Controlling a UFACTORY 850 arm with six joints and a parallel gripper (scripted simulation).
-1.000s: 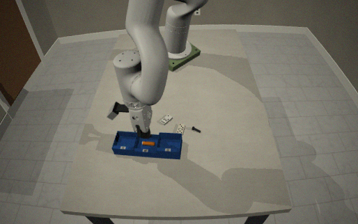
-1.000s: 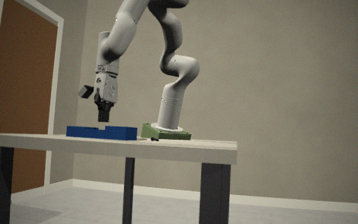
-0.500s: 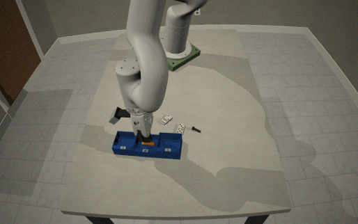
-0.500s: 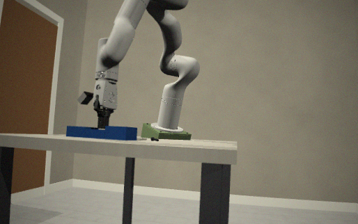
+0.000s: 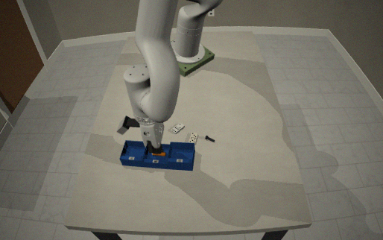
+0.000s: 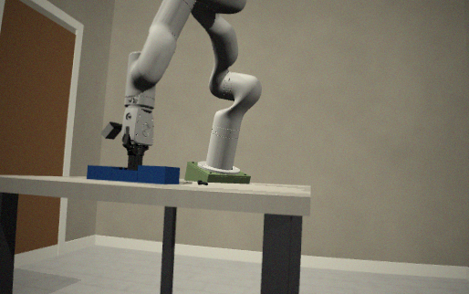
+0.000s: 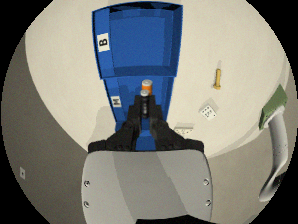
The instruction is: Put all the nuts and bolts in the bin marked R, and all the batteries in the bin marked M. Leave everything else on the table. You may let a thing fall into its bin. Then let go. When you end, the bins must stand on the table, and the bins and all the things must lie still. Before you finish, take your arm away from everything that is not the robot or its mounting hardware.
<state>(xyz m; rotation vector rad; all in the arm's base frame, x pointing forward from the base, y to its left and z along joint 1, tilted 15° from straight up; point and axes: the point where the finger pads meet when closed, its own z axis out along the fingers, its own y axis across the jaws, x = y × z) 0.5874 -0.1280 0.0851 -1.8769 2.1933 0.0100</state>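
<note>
Deposit dark battery [image 7: 144, 102], apparently gripped between narrow-set fingers [image 5: 153, 147] [image 6: 134, 163], beside orange battery [image 5: 162, 153] [image 7: 147, 87] within bin marked M [image 5: 149, 164] [image 6: 128, 176] [image 7: 118, 114] — release, retract straight up, then proceed to bolt [image 5: 210, 139] [image 6: 203, 183] [image 7: 217, 79] on desk [image 5: 242, 156] [image 6: 228, 194] [image 7: 65, 60] for bin R.

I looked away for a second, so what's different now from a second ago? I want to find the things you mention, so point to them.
The gripper [image 5: 156, 152] [image 6: 135, 168] [image 7: 145, 103] came down into the blue bin tray's [image 5: 156, 166] [image 6: 158, 174] [image 7: 141, 41] middle compartment, a dark battery [image 7: 144, 103] between its fingers. The tray, bolt [image 5: 210, 139] [image 6: 203, 183] [image 7: 217, 79] and dominoes [image 5: 176, 128] [image 5: 193, 138] [image 7: 208, 112] [image 7: 184, 131] stayed put.
</note>
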